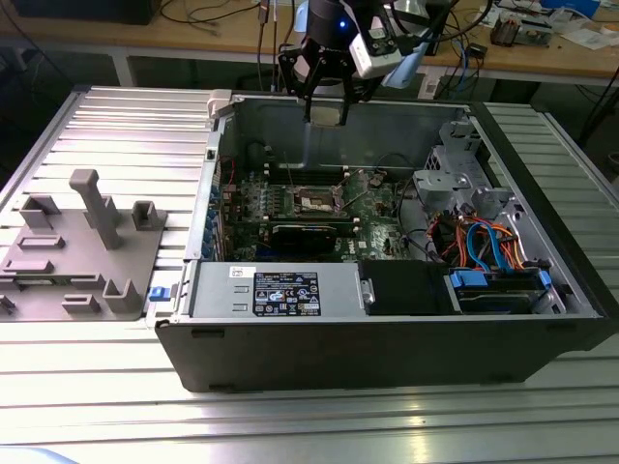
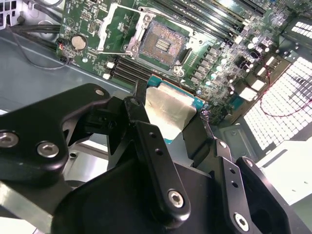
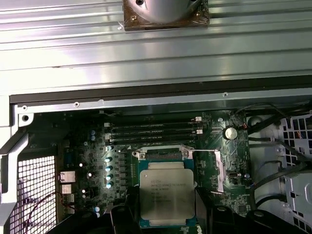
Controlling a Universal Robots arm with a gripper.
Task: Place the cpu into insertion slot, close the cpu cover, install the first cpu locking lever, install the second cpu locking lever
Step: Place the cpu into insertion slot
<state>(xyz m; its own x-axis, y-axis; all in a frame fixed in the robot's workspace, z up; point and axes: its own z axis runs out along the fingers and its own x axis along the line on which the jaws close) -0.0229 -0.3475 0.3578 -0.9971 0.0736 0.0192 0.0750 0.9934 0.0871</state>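
1. Ribbed metal surface (image 1: 97, 387) carries an open computer case (image 1: 387, 348). A grey fixture (image 1: 87, 251) sits apart from the case, toward the exterior view's left.
2. Your hand (image 1: 326, 108) hangs over the case's far wall, well above the green motherboard (image 1: 377, 208).
3. The hand is clamped on the cpu (image 2: 168, 109). Black fingers (image 2: 146, 141) press two opposite edges, and the silver top shows in both wrist views.
4. The cpu's near edge is hidden behind the hand's body in the second wrist view.
5. The insertion slot (image 2: 163, 44) is bare with its contact field showing. The cpu is up off it, not touching.
6. In the first wrist view the cpu (image 3: 165, 195) covers most of the slot, so you see just the slot's far rim.
7. The cpu cover (image 2: 106, 29) looks flipped open beside the slot. A metal locking lever shows in both wrist views.
8. In the exterior view the case's near wall cuts off part of the board.
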